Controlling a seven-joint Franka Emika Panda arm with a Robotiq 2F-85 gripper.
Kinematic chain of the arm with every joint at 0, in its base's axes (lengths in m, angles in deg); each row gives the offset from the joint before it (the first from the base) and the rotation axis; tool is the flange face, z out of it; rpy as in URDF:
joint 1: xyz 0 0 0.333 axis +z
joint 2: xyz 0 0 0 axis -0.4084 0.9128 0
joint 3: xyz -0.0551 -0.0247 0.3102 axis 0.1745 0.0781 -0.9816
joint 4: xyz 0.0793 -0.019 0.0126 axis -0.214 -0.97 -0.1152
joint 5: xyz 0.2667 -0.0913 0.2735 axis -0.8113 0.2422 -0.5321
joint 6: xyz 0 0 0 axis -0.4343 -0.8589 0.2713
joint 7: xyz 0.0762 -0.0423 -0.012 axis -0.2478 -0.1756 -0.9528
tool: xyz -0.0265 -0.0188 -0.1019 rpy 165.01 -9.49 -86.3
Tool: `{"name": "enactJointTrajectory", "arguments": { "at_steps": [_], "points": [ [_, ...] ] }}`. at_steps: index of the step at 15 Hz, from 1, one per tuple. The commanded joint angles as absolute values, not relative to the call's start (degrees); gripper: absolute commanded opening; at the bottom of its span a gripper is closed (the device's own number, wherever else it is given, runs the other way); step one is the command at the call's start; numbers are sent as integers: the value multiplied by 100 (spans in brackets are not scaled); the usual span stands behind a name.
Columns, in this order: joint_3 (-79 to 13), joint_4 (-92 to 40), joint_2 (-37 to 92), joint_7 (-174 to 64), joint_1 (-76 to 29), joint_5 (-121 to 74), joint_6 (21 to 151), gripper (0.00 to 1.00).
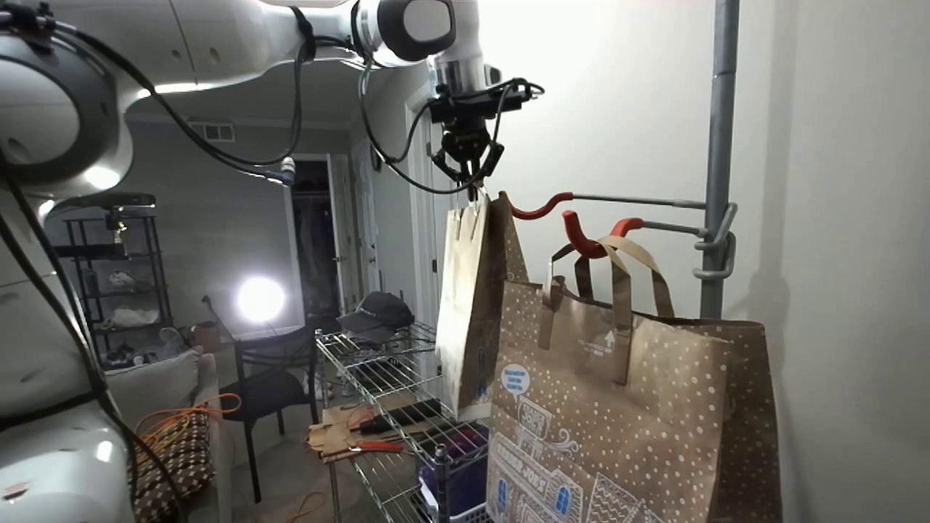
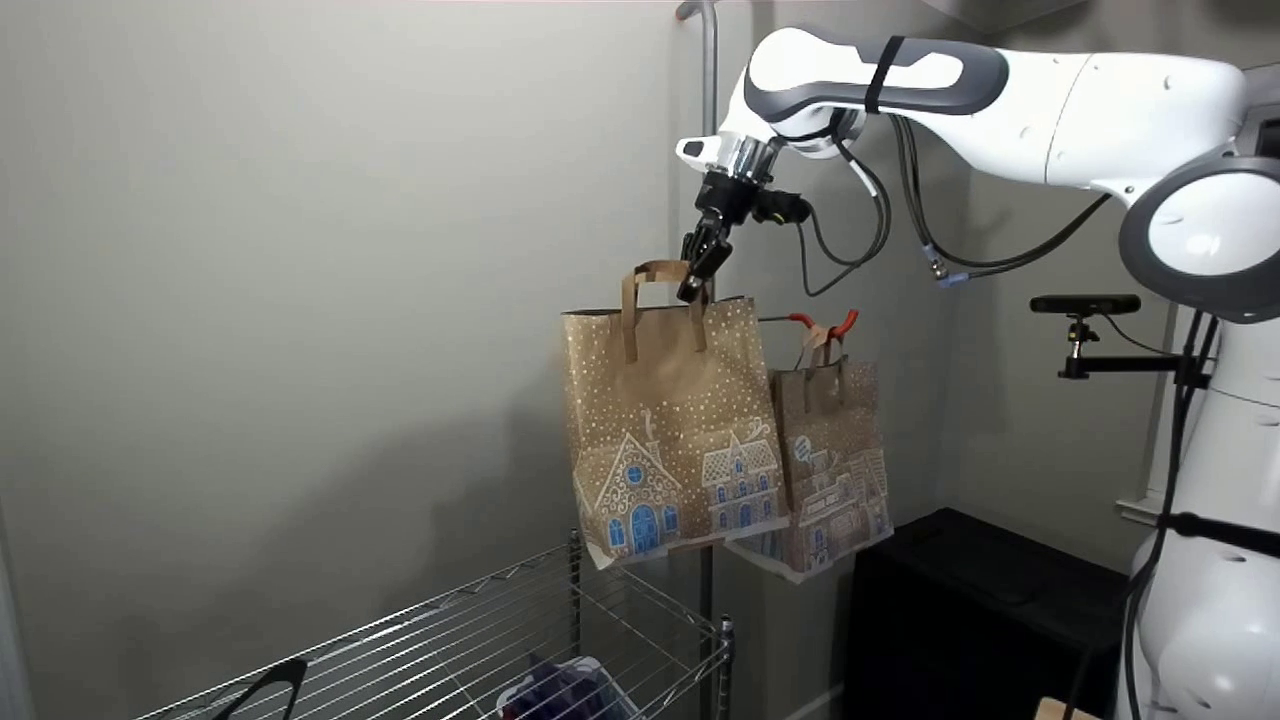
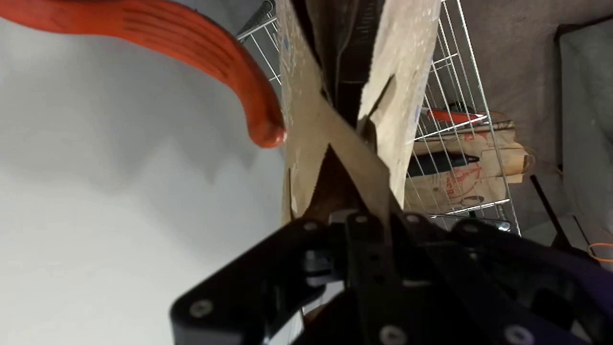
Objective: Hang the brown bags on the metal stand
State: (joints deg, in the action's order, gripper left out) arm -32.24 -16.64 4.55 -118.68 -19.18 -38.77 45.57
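The black claw (image 1: 474, 191) of the white robot arm (image 2: 1100, 120) is pinched narrow on a flat brown paper handle (image 2: 655, 268) of a large kraft-paper shopping bag (image 2: 680, 400) with white dots and blue-and-white printed houses; the bag hangs in the air from it, mouth upward. In the wrist view, the paper runs between the black fingers (image 3: 360, 249). In an exterior view, a second kraft-paper shopping bag (image 1: 610, 392), white-dotted and printed low down with a building with blue windows, is nearer and to the right. It hangs by its brown paper straps (image 1: 622, 341) from a curved orange-red hook (image 1: 576, 234) at the end of a thin grey rod (image 1: 672, 228) on the tall grey metal pole (image 1: 719, 145). A farther orange-red hook (image 1: 536, 213), also on the pole, points left toward the gripped bag; in the wrist view its tip is just beside the bag's edge, and I cannot tell whether they touch. A silvery wire shelf rack (image 2: 430, 650) stands below, reaching left in both exterior views. A dark grey cap (image 1: 376, 317) rests at its far end, and a white bin (image 2: 607, 680) with dark purple contents (image 2: 560, 692) shows under the top wires. Through those wires the wrist view shows flattened brown paper (image 3: 491, 184) with a black pen-shaped object (image 3: 436, 164) lying on it. In an exterior view, a black box (image 2: 980, 590) stands to the right, below the arm.
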Motion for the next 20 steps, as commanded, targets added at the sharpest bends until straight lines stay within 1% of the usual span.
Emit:
{"name": "enactJointTrajectory", "arguments": {
  "at_steps": [1,12,16,20],
  "points": [
    [-3248,-1560,522,-11761,-2141,-4116,4576,3],
    [-2857,-1655,424,-10654,-2099,-4010,4922,3],
    [-2934,-1682,368,-10061,-2065,-3645,5041,3],
    [-2989,-1667,266,-9980,-2026,-3446,4867,3]
  ]
}}
